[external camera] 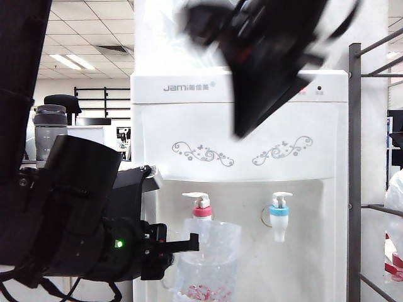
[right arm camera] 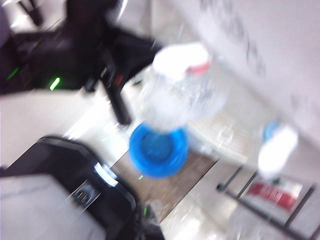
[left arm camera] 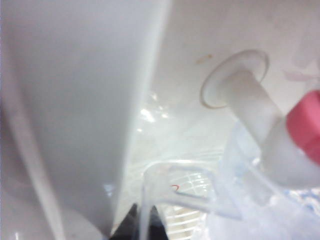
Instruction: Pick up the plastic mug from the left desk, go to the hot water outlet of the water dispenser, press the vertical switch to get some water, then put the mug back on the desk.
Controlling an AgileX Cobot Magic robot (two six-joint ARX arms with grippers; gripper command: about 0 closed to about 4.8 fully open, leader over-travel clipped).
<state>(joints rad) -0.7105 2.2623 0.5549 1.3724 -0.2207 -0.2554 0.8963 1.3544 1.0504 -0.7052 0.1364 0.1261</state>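
The plastic mug [external camera: 211,255], clear and dimpled, hangs right under the hot water outlet [external camera: 202,212] of the white water dispenser [external camera: 239,126]. My left gripper [external camera: 191,243] is shut on the mug's clear handle [left arm camera: 150,197], its dark tips [left arm camera: 143,222] pinching it. The red collar [left arm camera: 306,126] sits just over the mug's rim [left arm camera: 250,165]. The vertical switch [external camera: 197,199] stands atop that tap, untouched. My right gripper [external camera: 244,126] is a dark blur high in front of the dispenser, above the taps and apart from them; its jaws [right arm camera: 192,225] are smeared. The left desk is out of view.
A blue-collared tap [external camera: 279,214] sits to the right of the red one. A grey metal rack [external camera: 356,176] stands right of the dispenser. A dark grey bottle [external camera: 49,129] shows behind my left arm. A blue round object [right arm camera: 159,147] lies on the floor below.
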